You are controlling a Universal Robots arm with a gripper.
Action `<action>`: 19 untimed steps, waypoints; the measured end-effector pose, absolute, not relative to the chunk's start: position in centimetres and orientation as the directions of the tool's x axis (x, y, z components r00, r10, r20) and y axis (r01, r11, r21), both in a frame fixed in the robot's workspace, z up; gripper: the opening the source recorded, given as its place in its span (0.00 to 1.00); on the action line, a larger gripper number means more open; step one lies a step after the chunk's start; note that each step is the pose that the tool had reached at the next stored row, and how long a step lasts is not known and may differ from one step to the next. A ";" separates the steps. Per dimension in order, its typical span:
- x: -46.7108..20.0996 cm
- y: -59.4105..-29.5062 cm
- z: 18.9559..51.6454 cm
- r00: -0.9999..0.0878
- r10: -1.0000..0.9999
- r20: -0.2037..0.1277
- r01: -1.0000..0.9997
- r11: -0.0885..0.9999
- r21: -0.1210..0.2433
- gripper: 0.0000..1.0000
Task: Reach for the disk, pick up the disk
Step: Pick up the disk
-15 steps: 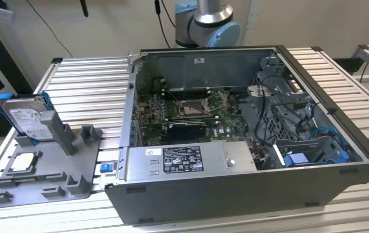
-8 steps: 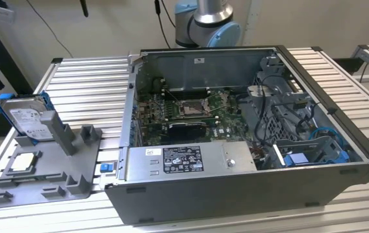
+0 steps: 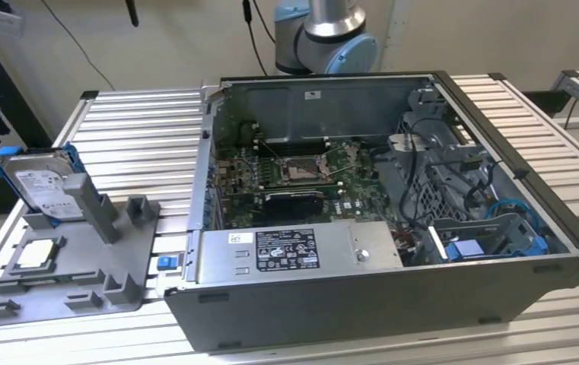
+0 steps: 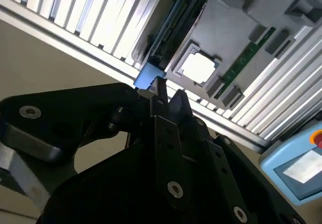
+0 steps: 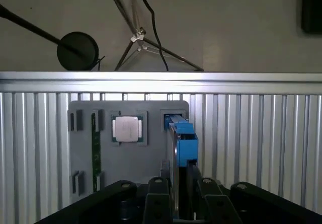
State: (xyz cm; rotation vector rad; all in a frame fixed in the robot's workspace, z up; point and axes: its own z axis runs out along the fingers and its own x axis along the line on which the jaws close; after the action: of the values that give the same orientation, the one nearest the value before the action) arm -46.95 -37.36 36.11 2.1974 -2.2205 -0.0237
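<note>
- One target only: aimed at the disk (image 3: pixel 42 182), seen standing on edge in a slot at the far corner of the gray tray (image 3: pixel 127 251), near the table (image 3: pixel 137 129) edge on the exterior view's left.
- Held the gripper (image 5: pixel 182 183) with fingers apart, clamped on nothing, clear of the disk and lined up with its thin top edge in the first wrist view.
- Judged the gap enough to straddle the blue frame, with little to spare.
- Seemed to call for a straight drop along the slot's line, both pads meeting the flat sides together, so as not to tip or jam the disk.
- Needed care to stay off the chip (image 5: pixel 127 129) lying flat beside the slot, and off the posts (image 3: pixel 94 205).
</note>
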 end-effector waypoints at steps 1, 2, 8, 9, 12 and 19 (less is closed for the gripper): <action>-46.9 -37.4 36.1 -0.010 -1.000 0.002 -1.000 0.010 0.023 1.00; -46.9 -37.4 36.0 -0.010 -1.000 0.002 -1.000 0.010 0.023 1.00; -46.9 -37.3 35.1 -0.010 -1.000 0.002 -1.000 0.010 0.023 1.00; -46.9 -37.3 34.9 -0.010 -1.000 0.002 -1.000 0.010 0.023 1.00; -46.9 -37.3 34.4 -0.010 -1.000 0.002 -1.000 0.010 0.023 1.00; -46.9 -37.3 34.2 -0.011 -1.000 0.002 -1.000 0.011 0.023 1.00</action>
State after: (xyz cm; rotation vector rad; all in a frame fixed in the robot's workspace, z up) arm -46.95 -37.26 34.18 2.1966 -2.2213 -0.0237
